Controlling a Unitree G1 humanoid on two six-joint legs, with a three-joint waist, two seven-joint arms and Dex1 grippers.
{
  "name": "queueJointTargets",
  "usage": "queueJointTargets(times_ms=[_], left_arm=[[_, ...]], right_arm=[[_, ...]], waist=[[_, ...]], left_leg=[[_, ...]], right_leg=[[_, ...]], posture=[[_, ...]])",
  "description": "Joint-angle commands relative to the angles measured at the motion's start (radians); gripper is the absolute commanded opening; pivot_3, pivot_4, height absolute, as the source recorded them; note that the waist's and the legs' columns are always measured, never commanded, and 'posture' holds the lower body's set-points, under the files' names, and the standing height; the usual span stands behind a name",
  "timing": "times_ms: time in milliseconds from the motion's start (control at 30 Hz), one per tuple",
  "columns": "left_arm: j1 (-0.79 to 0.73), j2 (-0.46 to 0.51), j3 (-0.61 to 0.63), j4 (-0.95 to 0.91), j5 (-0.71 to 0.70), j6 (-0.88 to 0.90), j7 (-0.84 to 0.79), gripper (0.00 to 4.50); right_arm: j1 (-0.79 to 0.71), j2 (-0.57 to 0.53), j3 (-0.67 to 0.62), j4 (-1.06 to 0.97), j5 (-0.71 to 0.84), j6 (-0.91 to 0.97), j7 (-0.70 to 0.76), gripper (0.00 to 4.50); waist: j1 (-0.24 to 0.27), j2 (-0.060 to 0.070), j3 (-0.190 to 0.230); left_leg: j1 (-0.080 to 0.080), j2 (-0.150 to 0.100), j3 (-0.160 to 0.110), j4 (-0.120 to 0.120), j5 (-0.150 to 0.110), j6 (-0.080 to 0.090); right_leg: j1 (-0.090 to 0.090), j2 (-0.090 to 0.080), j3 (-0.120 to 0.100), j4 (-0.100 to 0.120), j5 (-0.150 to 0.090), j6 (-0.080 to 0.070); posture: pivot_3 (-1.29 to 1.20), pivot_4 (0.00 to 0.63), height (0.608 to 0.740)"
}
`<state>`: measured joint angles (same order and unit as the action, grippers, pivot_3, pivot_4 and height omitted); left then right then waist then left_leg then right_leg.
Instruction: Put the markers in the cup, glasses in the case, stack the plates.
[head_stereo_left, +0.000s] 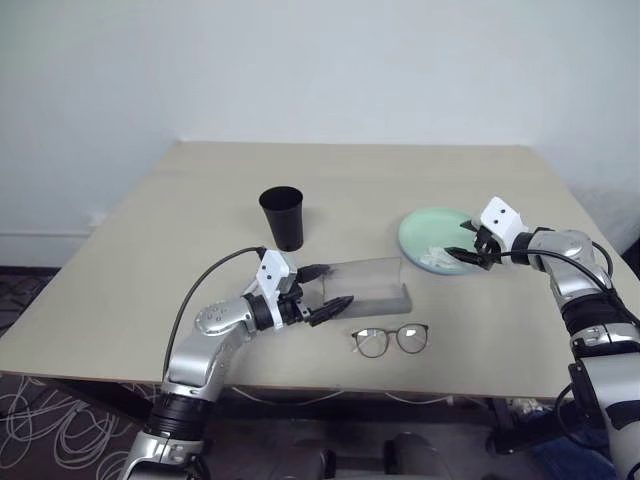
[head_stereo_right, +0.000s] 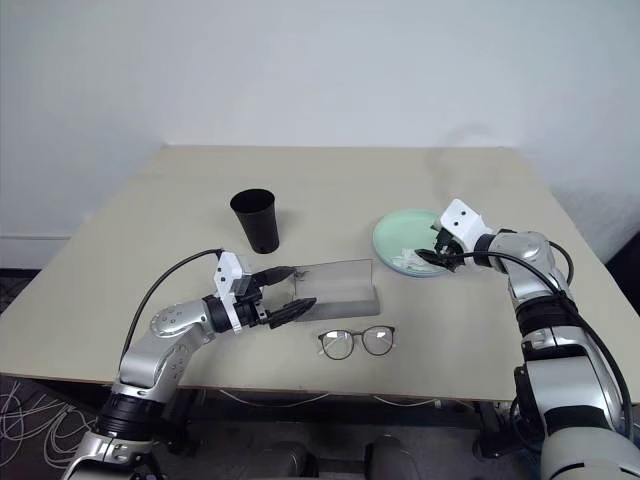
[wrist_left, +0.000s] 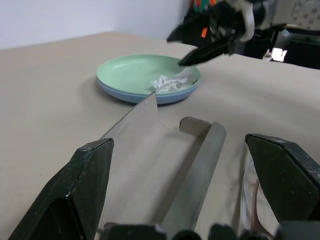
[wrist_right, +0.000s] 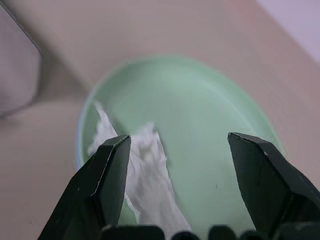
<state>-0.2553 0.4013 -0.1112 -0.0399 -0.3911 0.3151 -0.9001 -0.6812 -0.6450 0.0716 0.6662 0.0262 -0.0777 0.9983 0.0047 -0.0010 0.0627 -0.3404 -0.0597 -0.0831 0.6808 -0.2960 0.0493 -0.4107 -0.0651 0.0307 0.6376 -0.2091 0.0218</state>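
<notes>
The beige surface (head_stereo_left: 200, 200) is carrying every item. The grey case (head_stereo_left: 368, 284) is lying open directly ahead of the left jaws (head_stereo_left: 328, 291), which are standing released, one finger (head_stereo_left: 316, 271) at the case's near end and the other beside its front edge, grasping nothing. The two plates are sitting stacked, the mint green plate (head_stereo_left: 425, 232) on the light blue plate (wrist_left: 131, 96), under and just ahead of the right jaws (head_stereo_left: 470, 254); these are standing released above the rim, empty. The black cup (head_stereo_left: 283, 217) is standing upright beyond the left jaws, behind the case. The glasses (head_stereo_left: 390, 339) are lying just beside the left jaws, in front of the case. A crumpled white tissue (wrist_right: 145, 180) is lying in the green plate, below the right jaws.
</notes>
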Motion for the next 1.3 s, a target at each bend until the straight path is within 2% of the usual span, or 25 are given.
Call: queueJointTargets(times_ms=[33,167,267,367,533,900,1267,1300], left_arm=[[-0.08,0.024,-0.023,0.014,0.001,0.005,-0.072,4.5],[-0.163,0.024,-0.059,0.11,0.008,0.016,-0.143,4.5],[-0.234,0.009,-0.095,0.166,0.008,0.04,-0.202,4.5],[-0.301,-0.009,-0.124,0.211,0.002,0.075,-0.265,4.5],[-0.419,-0.02,-0.227,0.299,0.071,0.096,-0.374,4.5],[-0.54,-0.036,-0.397,0.432,0.238,-0.011,-0.534,4.5],[-0.595,-0.128,-0.425,0.574,0.31,-0.05,-0.57,4.5],[-0.598,-0.136,-0.422,0.582,0.311,-0.048,-0.574,4.32]], right_arm=[[0.141,-0.007,-0.077,-0.263,0.185,0.076,0.117,3.39],[0.316,-0.029,-0.089,-0.474,0.305,0.204,0.205,3.39],[0.374,-0.028,-0.095,-0.524,0.317,0.244,0.191,3.39],[0.391,-0.018,-0.1,-0.541,0.317,0.257,0.163,3.39],[0.404,-0.003,-0.099,-0.554,0.307,0.249,0.119,3.39],[0.458,0.035,-0.093,-0.619,0.294,0.231,0.018,3.39],[0.483,0.059,-0.085,-0.656,0.281,0.231,-0.054,3.39],[0.484,0.059,-0.083,-0.658,0.28,0.231,-0.058,3.41]], waist=[[0.004,0.0,0.0],[0.004,0.001,0.0],[-0.002,0.0,0.0],[-0.004,0.0,0.0],[-0.005,0.0,0.001],[-0.004,-0.001,0.001],[-0.004,-0.001,0.001],[-0.004,-0.002,0.001]], left_leg=[[0.0,0.0,-0.001,0.0,0.0,0.0],[0.0,-0.001,0.0,0.001,0.0,0.0],[0.0,0.0,0.001,0.003,0.0,0.0],[0.0,0.0,0.003,0.004,0.001,0.002],[0.0,0.0,0.005,0.005,0.001,0.002],[0.0,0.0,0.009,0.004,0.0,0.004],[0.0,0.0,0.012,0.004,0.0,0.007],[0.0,0.0,0.012,0.004,0.0,0.007]], right_leg=[[0.0,0.0,-0.001,0.0,0.0,0.001],[0.001,0.0,0.0,0.0,-0.003,0.005],[0.001,0.0,0.0,0.001,-0.003,0.005],[0.001,0.0,0.001,0.002,-0.002,0.006],[0.002,0.001,0.003,0.002,-0.001,0.006],[0.0,0.001,0.007,0.001,-0.001,0.008],[0.0,0.001,0.009,0.0,-0.001,0.009],[0.0,0.001,0.009,0.0,-0.001,0.009]], posture=[[0.0,0.0,0.74],[0.0,0.0,0.74],[0.0,0.0,0.74],[0.0,0.0,0.74],[0.0,0.0,0.74],[0.0,0.0,0.74],[0.0,0.0,0.74],[0.0,0.0,0.74]])
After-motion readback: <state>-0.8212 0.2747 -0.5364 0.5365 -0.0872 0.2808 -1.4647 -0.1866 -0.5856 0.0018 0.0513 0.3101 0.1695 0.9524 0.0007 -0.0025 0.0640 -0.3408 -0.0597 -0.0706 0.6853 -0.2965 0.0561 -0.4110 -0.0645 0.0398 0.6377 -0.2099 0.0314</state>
